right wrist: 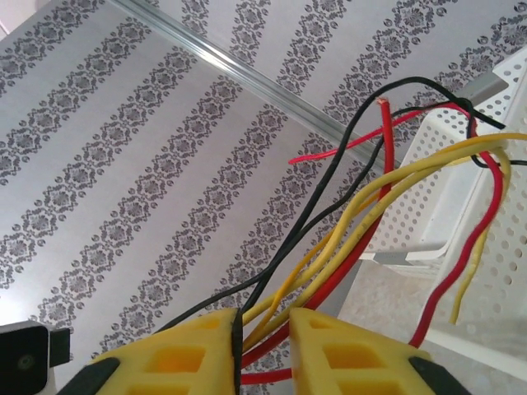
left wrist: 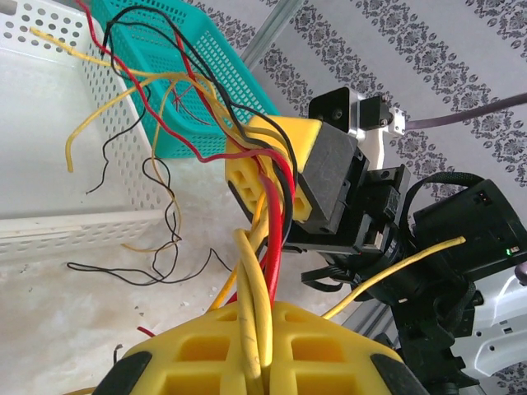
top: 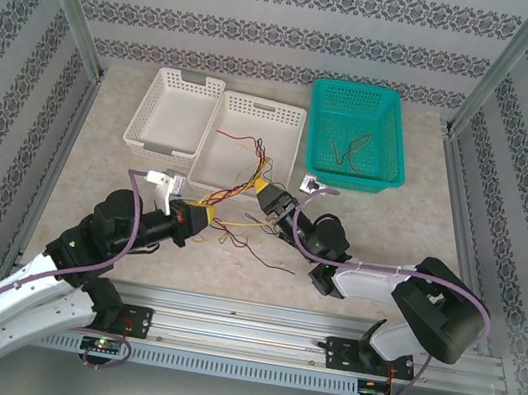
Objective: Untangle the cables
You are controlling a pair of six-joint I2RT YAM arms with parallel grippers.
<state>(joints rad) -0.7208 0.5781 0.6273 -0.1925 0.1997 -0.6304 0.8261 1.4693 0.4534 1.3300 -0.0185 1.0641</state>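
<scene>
Both arms (top: 127,225) stretch high and inward, left gripper (top: 200,218) and right gripper (top: 267,194) each clamped on the cables (left wrist: 247,280) strung between them.

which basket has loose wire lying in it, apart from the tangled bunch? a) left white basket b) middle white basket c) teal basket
c, a thin dark wire lies by itself on the floor of the teal basket, well clear of the tangled cables.
</scene>
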